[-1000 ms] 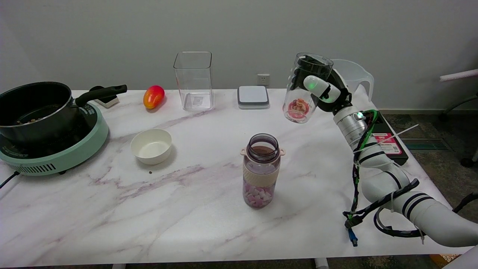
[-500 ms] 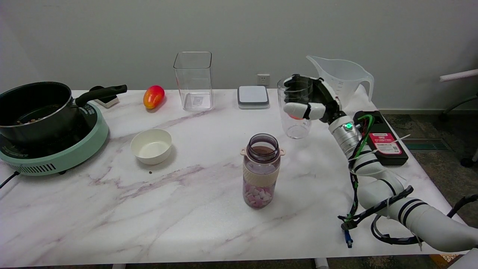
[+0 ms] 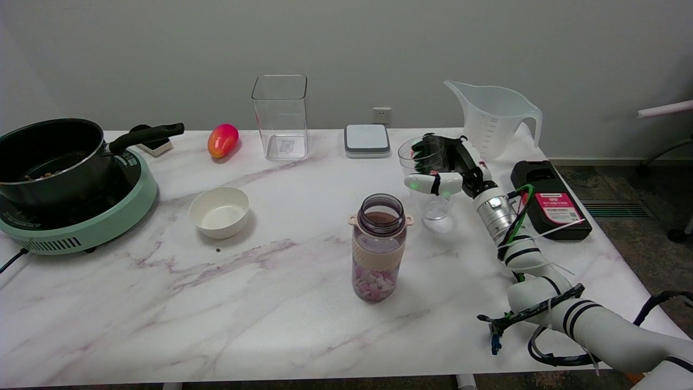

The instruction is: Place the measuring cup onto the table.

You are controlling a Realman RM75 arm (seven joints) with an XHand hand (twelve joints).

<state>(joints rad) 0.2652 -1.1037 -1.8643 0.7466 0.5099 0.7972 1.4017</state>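
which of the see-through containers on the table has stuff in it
The bottle with the beige band, near the table's middle: pink and white pieces fill its bottom. The tall square container, the handled jug and the measuring cup in the right hand look empty.

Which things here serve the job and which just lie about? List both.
In the job: measuring cup, robot hand gripping it, table.

Lying about: bottle, white bowl, pot, cooker, clear box, fruit, jug.
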